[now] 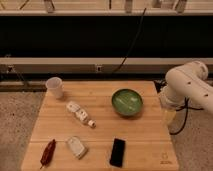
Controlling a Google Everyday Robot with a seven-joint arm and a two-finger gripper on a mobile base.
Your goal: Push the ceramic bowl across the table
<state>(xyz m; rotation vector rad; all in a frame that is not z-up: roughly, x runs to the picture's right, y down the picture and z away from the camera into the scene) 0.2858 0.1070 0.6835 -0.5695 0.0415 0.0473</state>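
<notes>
The ceramic bowl (127,102), round, glossy green with a darker rim, sits upright on the right half of the light wooden table (145,135), toward its far side. My white arm (187,85) comes in from the right edge of the view. The gripper (169,117) hangs down below the arm at the table's right edge, to the right of the bowl and slightly nearer the camera. A gap separates it from the bowl.
A small white cup (55,87) stands at the far left corner. A white bottle (80,114) lies left of the bowl. A red item (48,152), a white object (76,147) and a black phone (118,152) lie along the near edge. A dark logo mark (165,161) is at the near right corner.
</notes>
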